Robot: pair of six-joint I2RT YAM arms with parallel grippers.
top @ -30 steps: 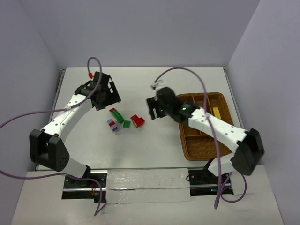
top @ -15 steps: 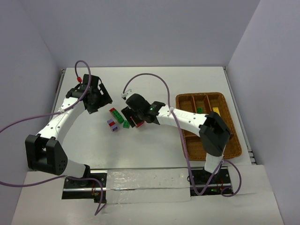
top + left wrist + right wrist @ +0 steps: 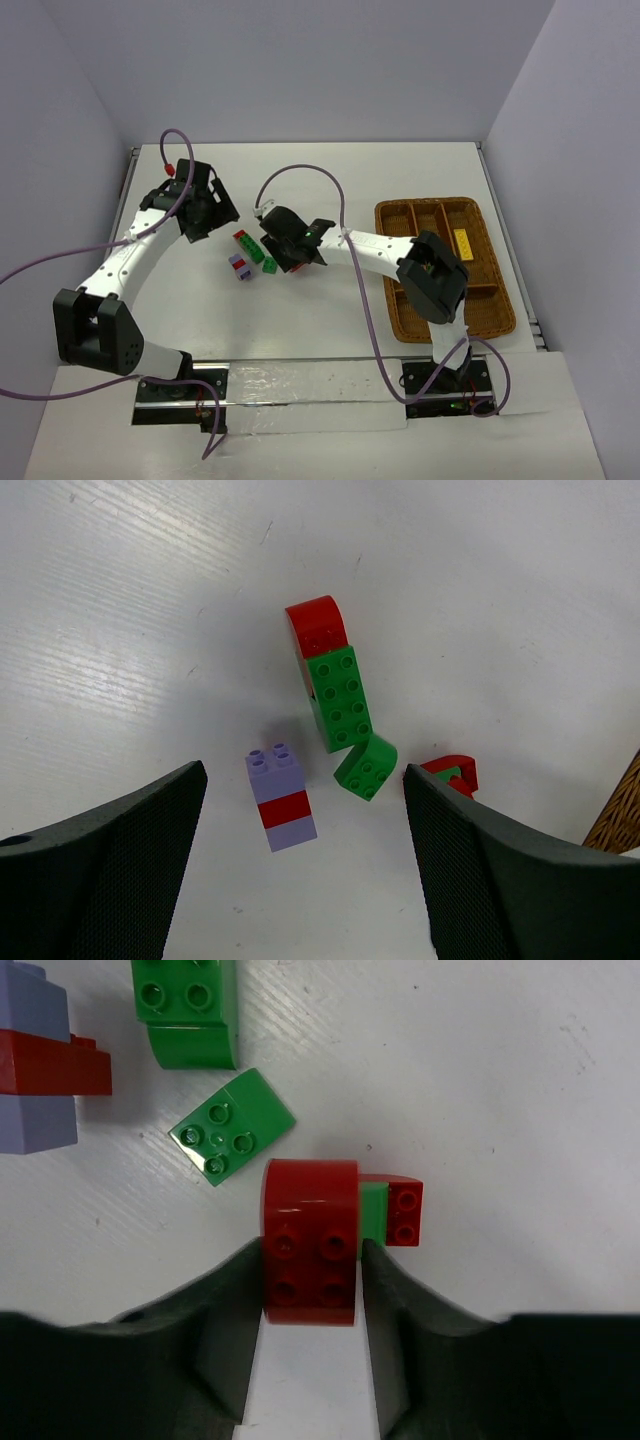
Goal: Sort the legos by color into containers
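Note:
My right gripper (image 3: 290, 252) is down on the table with its jaws shut against both sides of a red lego (image 3: 310, 1215), which has a thin green piece (image 3: 373, 1210) and a small red piece (image 3: 405, 1213) attached. A small green lego (image 3: 232, 1125), a long green lego with a red end (image 3: 340, 695) and a purple stack with a red band (image 3: 281, 798) lie just left of it. My left gripper (image 3: 303, 775) is open and empty, hovering above those legos. The wicker tray (image 3: 425, 203) stands at the right with a yellow lego (image 3: 461, 243) in a compartment.
The right arm stretches from the tray across to the middle of the table. The tray's corner (image 3: 620, 810) shows at the right edge of the left wrist view. Grey walls close in the table at the back and both sides.
My right arm has swung left from beside the tray to the red lego and its jaws now hold it. My left gripper drew back a little to the left, then stayed still.

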